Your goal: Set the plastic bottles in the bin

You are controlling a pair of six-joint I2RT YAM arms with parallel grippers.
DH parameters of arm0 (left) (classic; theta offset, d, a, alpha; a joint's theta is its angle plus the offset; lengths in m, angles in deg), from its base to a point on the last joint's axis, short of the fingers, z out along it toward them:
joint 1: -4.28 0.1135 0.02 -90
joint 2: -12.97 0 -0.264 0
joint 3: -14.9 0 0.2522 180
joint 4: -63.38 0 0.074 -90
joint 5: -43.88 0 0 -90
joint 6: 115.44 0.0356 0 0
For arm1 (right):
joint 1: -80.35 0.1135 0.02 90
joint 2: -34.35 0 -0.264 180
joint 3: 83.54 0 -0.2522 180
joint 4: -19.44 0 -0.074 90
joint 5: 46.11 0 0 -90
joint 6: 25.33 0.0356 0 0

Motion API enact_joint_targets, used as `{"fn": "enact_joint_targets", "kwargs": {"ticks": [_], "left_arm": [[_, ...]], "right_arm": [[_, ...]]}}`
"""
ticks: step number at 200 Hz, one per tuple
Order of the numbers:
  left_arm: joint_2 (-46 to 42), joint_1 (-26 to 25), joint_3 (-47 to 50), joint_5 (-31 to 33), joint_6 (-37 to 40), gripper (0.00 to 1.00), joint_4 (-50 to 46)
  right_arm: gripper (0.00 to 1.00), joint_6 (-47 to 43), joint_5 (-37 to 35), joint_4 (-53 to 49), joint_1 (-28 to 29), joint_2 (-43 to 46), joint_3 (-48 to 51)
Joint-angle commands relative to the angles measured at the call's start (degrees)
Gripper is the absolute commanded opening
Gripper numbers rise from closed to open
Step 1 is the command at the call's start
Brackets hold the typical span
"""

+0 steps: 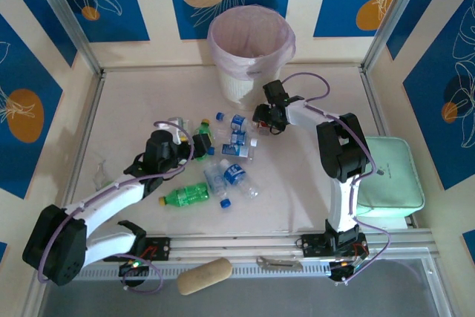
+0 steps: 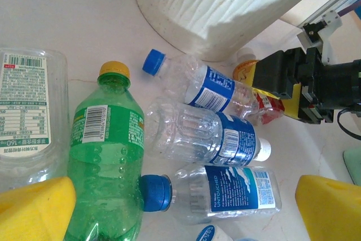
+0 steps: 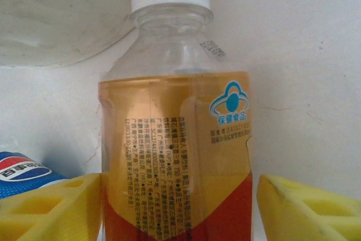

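The bin (image 1: pixel 237 83) is a white wastebasket with a pink liner at the back of the table; its ribbed wall (image 2: pixel 225 9) is close ahead in the left wrist view. Plastic bottles lie in a cluster (image 1: pixel 237 137) before it: a green one (image 2: pixel 104 156), clear blue-labelled ones (image 2: pixel 220 136), another green one (image 1: pixel 185 195). My left gripper (image 2: pixel 183 210) hangs open over the cluster (image 1: pixel 194 141). My right gripper (image 3: pixel 180 210) straddles a gold-labelled bottle (image 3: pixel 175 150) with a white cap; the left pad (image 3: pixel 56 210) touches it, while a small gap remains at the right pad (image 3: pixel 307 210).
A pale green tray (image 1: pixel 386 176) sits at the right edge beside the right arm. A tan roll (image 1: pixel 204 275) and a metal tool (image 1: pixel 278 263) lie on the front rail. A clear bottle's blue cap (image 1: pixel 225 203) lies near the front. A Pepsi-labelled bottle (image 3: pixel 22 173) lies left of the gold-labelled one.
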Motion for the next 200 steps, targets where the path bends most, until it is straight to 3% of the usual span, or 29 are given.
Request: {"fn": "enact_joint_targets", "kwargs": {"ticks": [1, 41, 134, 200], "left_arm": [[0.99, 0.32, -1.33, -1.31, -0.76, 1.00, 1.32], [1.15, 0.35, -1.15, -1.48, -1.82, 1.00, 1.27], [2.07, 0.41, -1.24, -1.70, -3.53, 1.00, 2.07], [1.93, 0.41, -0.39, 0.24, -3.80, 1.00, 2.18]], "right_arm": [[0.70, 0.13, -0.70, -1.20, -0.70, 0.16, 1.66], [0.69, 0.13, -1.10, -0.47, -1.62, 2.04, 4.89], [0.55, -0.38, 0.37, 2.97, -3.56, 7.03, 10.50], [0.54, -4.26, -1.87, 2.18, -4.91, 23.42, 14.21]]}}
